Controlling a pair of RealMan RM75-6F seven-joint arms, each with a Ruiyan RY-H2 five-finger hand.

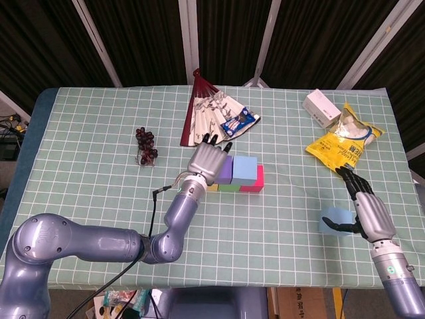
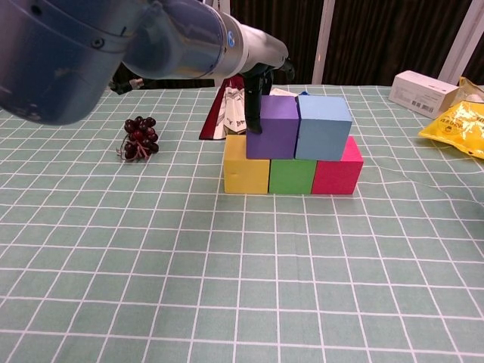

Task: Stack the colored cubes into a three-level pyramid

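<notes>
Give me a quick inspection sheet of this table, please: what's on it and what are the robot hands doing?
Surface: green checked tablecloth, flat.
Job's things: yellow cube, green cube, pink cube in a row; purple cube and blue cube on top; light blue cube apart.
Clutter: grapes, fan, white box, yellow bag.
Robot hands: left robot hand at the purple cube; right robot hand beside the light blue cube.
Cables: thin wire at left wrist.
Surroundings: dark curtains.
</notes>
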